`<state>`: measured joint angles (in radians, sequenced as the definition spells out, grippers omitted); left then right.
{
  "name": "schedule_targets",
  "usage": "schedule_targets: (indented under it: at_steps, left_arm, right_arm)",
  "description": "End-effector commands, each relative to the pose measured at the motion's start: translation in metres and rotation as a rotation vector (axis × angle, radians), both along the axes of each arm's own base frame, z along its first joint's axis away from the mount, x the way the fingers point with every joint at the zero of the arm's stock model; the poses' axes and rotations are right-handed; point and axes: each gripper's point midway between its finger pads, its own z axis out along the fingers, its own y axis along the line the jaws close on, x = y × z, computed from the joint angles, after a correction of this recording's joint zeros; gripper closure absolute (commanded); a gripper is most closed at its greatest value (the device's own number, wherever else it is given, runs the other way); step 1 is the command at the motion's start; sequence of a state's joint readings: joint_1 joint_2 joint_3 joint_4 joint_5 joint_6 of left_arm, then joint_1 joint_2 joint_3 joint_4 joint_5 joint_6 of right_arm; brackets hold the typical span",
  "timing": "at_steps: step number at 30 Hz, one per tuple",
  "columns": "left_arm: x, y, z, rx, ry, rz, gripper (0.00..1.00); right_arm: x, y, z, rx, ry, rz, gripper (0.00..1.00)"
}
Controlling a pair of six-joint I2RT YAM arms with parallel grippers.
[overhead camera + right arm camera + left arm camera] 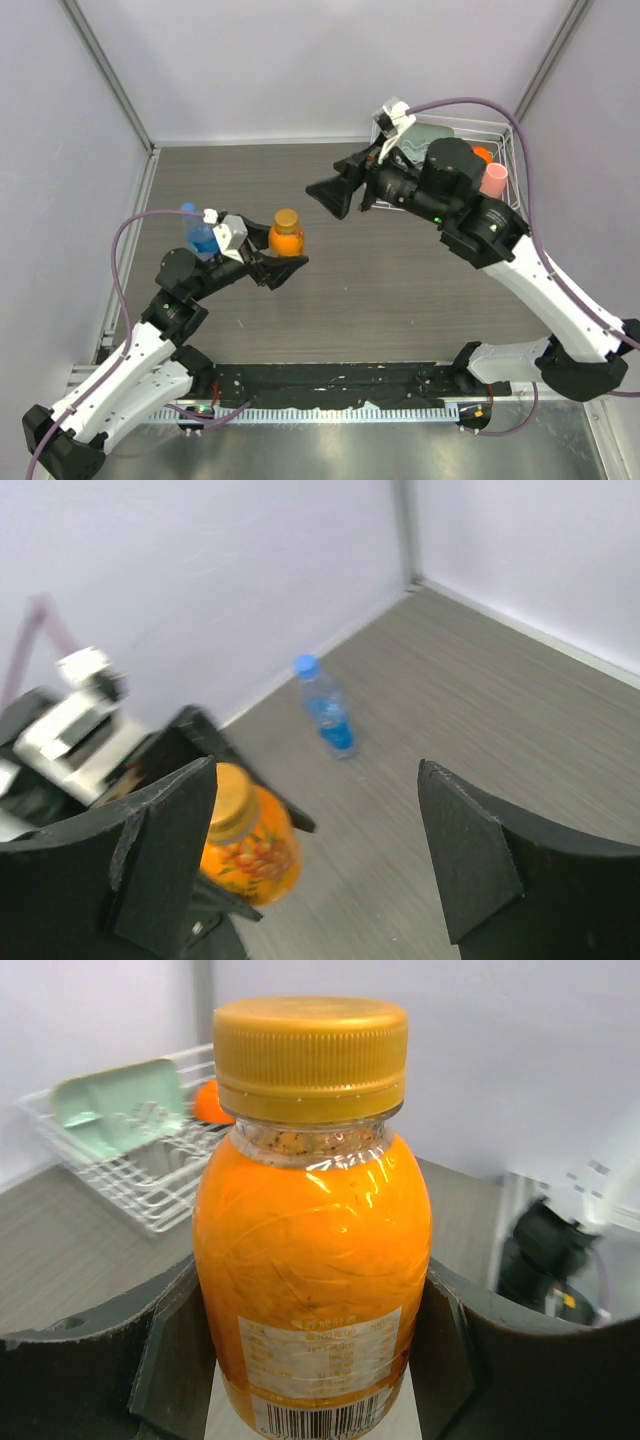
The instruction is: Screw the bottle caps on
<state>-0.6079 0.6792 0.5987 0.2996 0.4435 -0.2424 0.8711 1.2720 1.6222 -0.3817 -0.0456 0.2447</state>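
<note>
Clamped in left end effector [287, 258], jaws closed on its body: orange bottle [310, 1260], amber cap [311, 1055] on top, left of bench [400, 290] centre. Spread wide, empty, over mid-bench: right end effector [325, 198]. Upright near left edge: clear bottle [328, 715], blue cap [306, 665] on.

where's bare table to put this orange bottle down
Bare table runs wide between the orange bottle and the right arm's base, and along the back wall behind the blue-capped bottle. Crowded: the wire rack far right, and the gap between orange bottle and open right gripper.
</note>
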Motion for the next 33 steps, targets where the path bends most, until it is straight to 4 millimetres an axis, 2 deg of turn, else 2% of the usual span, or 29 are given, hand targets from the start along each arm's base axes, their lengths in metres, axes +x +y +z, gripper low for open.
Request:
schedule_targets:
  at_steps: [1, 2, 3, 7, 9, 16, 18, 19, 25, 33]
  left_arm:
    - [-0.051, -0.014, 0.023, -0.015, -0.065, -0.282, 0.94]
    - [-0.058, -0.017, 0.022, -0.008, -0.062, -0.328, 0.93]
    - [-0.075, -0.019, 0.019, 0.012, -0.064, -0.426, 0.94]
    - [-0.098, -0.020, 0.018, 0.035, -0.052, -0.567, 0.95]
    - [-0.100, -0.020, 0.021, 0.035, -0.059, -0.576, 0.96]
    - [-0.100, -0.020, 0.029, 0.018, -0.079, -0.574, 0.99]
    - [-0.098, -0.020, 0.030, 0.010, -0.080, -0.560, 1.00]
    - [-0.098, -0.019, 0.031, 0.009, -0.080, -0.557, 1.00]
    - [-0.090, -0.020, 0.034, -0.018, -0.063, -0.508, 1.00]
    - [-0.086, -0.020, 0.035, -0.037, -0.040, -0.491, 1.00]
  right_arm:
    - [-0.082, 0.017, 0.003, -0.009, -0.074, 0.514, 0.13]
    - [-0.094, 0.021, -0.004, -0.015, -0.063, 0.597, 0.13]
    - [-0.097, 0.024, -0.005, -0.009, -0.066, 0.626, 0.14]
    - [-0.118, 0.029, -0.005, 0.041, -0.088, 0.773, 0.17]
    - [-0.126, 0.028, -0.002, 0.077, -0.109, 0.817, 0.18]
    - [-0.133, 0.027, -0.002, 0.115, -0.116, 0.857, 0.23]
    - [-0.134, 0.028, -0.005, 0.121, -0.095, 0.858, 0.25]
    - [-0.133, 0.028, 0.001, 0.139, -0.120, 0.853, 0.26]
    - [-0.134, 0.032, -0.007, 0.177, -0.093, 0.872, 0.29]
    - [-0.136, 0.033, -0.001, 0.203, -0.124, 0.883, 0.32]
